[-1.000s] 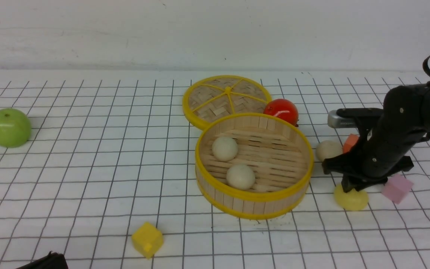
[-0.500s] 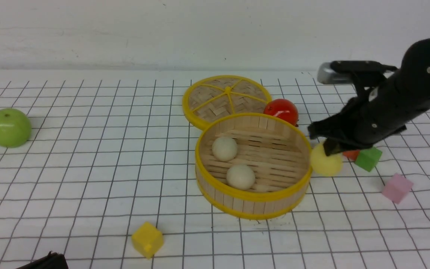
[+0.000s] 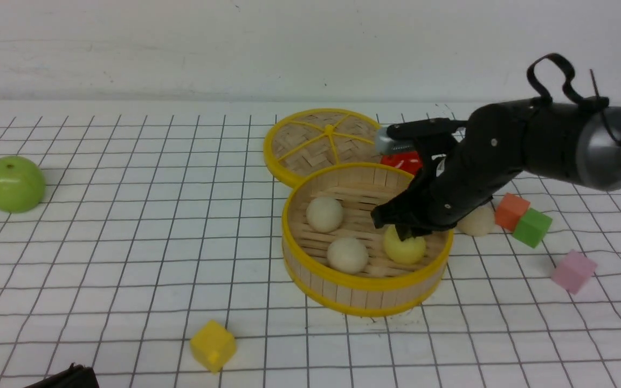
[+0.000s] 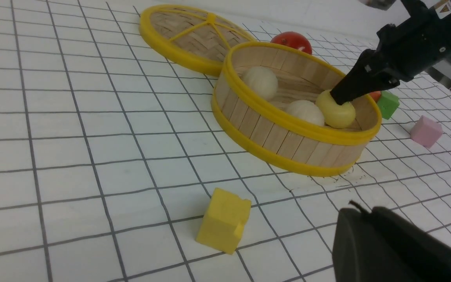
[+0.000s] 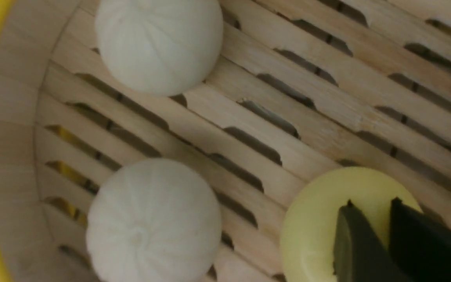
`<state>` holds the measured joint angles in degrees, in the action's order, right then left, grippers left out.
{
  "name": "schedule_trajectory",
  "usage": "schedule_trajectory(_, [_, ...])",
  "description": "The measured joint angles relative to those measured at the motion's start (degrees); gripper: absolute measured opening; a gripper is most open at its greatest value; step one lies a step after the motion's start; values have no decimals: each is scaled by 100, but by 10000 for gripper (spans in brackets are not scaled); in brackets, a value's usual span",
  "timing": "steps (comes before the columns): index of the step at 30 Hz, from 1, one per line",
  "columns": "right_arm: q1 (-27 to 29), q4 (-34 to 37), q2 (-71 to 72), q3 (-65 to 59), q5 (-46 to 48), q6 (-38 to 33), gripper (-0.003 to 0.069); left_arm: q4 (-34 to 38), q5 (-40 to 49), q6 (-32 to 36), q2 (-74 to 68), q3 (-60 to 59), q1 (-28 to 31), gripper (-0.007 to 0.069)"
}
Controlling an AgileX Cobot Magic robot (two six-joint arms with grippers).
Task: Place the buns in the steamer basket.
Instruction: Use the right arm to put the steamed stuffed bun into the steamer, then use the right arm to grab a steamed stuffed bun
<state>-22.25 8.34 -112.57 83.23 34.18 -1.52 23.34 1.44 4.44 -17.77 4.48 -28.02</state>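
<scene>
The steamer basket (image 3: 364,310) stands mid-table. Two cream-white buns (image 3: 324,214) (image 3: 347,254) lie on its slatted floor (image 5: 288,98). A pale yellow bun (image 3: 405,248) rests inside by the right wall. My right gripper (image 3: 405,233) reaches over the rim; its tips touch that bun's top (image 5: 319,219), jaws slightly parted, open. Another cream bun (image 3: 477,221) sits on the table right of the basket, partly behind the arm. My left gripper (image 4: 362,209) hovers low near the front edge, shut and empty.
The woven lid (image 3: 321,143) leans behind the basket, and a red tomato (image 3: 402,161) is half hidden by my arm. A green apple (image 3: 13,183) is far left, a yellow cube (image 3: 212,345) in front. Orange (image 3: 511,211), green (image 3: 531,227) and pink (image 3: 573,271) cubes lie right.
My right gripper lifted the pale yellow bun off the table right of the basket, carried it left over the rim and set it inside. Its jaws have parted a little.
</scene>
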Motion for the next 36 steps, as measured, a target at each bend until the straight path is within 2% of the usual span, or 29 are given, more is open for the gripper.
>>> schedule_trajectory(2, [0,-10,-6,22,-33,0,207,0,0,0,0,0,0,29])
schedule_trajectory(5, [0,66,23,105,51,0,344,0,0,0,0,0,0,32])
schedule_trajectory(9, [0,184,258,251,408,0,440,0,0,0,0,0,0,36])
schedule_trajectory(11, [40,89,546,360,532,41,458,0,0,0,0,0,0,36])
schedule_trajectory(14, [243,-257,742,446,621,280,433,0,6,0,0,0,0,36])
schedule_trajectory(17, [676,-625,647,465,763,718,356,0,6,0,0,0,0,36])
schedule_trajectory(22, [1097,-714,106,614,702,866,255,0,6,0,0,0,0,36])
schedule_trajectory(30, [1251,-536,-781,1452,818,816,252,0,6,0,0,0,0,39])
schedule_trajectory(36, [1251,-531,-1043,1604,850,801,252,0,6,0,0,0,0,39])
